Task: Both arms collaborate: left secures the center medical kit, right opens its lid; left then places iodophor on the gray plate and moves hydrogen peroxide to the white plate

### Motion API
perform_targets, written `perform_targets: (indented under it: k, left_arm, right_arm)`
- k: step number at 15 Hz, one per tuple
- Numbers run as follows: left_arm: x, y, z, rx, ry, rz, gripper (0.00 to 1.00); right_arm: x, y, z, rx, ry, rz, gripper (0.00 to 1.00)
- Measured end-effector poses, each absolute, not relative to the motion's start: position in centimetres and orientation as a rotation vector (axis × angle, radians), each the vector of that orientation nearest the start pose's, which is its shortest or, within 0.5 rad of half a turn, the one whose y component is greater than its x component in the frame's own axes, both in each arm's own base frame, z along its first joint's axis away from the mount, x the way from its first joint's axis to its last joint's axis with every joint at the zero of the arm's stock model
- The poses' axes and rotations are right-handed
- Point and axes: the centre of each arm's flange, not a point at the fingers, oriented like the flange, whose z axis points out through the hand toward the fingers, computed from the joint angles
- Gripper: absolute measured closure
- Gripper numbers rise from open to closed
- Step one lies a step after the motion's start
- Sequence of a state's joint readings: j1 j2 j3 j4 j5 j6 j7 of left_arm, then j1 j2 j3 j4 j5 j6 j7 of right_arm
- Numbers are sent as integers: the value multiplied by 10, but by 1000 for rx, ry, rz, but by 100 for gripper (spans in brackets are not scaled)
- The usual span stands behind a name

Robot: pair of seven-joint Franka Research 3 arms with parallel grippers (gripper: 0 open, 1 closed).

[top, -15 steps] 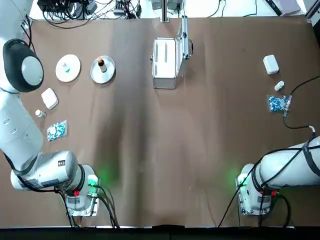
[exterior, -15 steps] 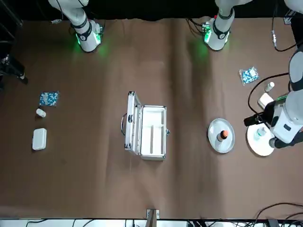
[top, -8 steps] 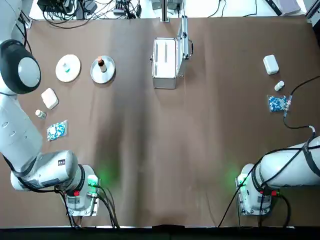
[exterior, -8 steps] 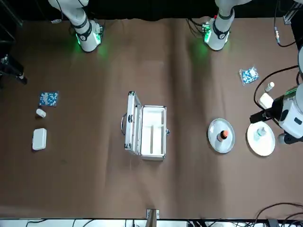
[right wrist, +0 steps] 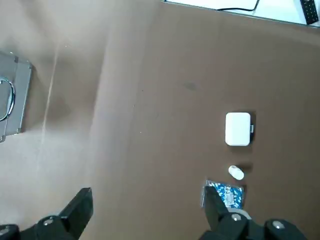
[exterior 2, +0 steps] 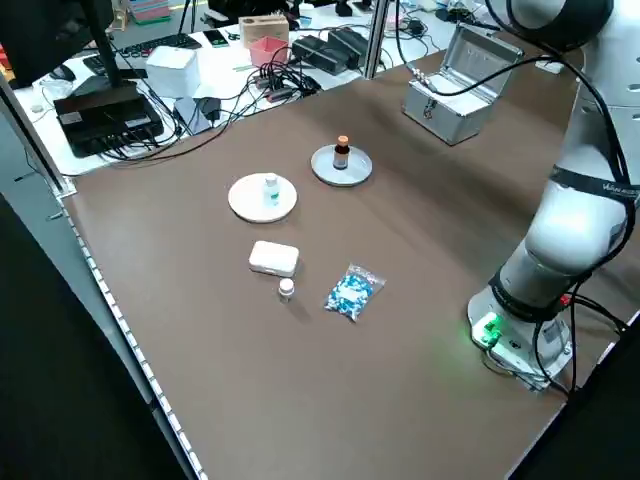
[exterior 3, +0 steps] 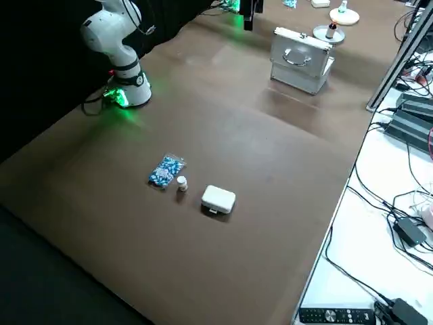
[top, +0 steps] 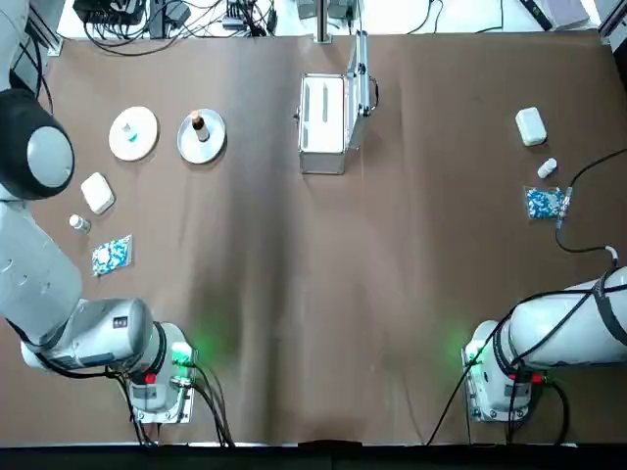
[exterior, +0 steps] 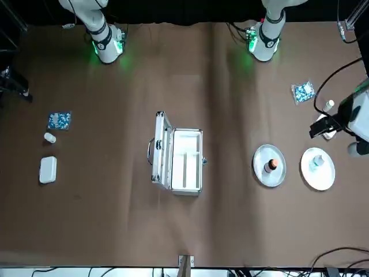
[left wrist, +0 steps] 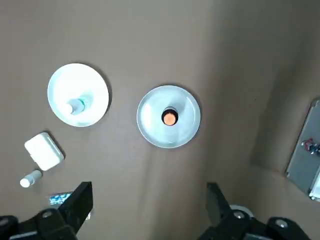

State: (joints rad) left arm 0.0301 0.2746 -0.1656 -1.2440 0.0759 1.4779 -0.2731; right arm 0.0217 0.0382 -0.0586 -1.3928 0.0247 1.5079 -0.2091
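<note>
Brown worktop (top: 323, 294) holds the open-lidded medical kit (top: 325, 124); iodophor (top: 198, 124) stands on the gray plate (top: 213, 143), hydrogen peroxide (top: 130, 135) on the white plate (top: 142, 121); left tool (left wrist: 145, 210) and right tool (right wrist: 145, 212) hover apart, empty.

Right end effector (exterior: 323, 128) cut off at front view's edge; labels unreadable.
</note>
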Motion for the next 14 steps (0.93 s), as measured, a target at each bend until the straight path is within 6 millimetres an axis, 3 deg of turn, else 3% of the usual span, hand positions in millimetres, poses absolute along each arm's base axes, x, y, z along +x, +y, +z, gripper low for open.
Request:
perform_targets:
  k: [3,8,14]
  left_arm:
    - [616,-60,605,-3120,-90,1,0]
    - [597,-44,609,-3124,-45,-39,0]
    - [595,-50,602,-3123,9,-21,0]
  right_arm:
    - [559,-17,681,-3114,-273,-124,1]
    - [559,-17,681,-3114,-273,-124,1]
    - [559,-18,681,-3114,-270,-123,1]
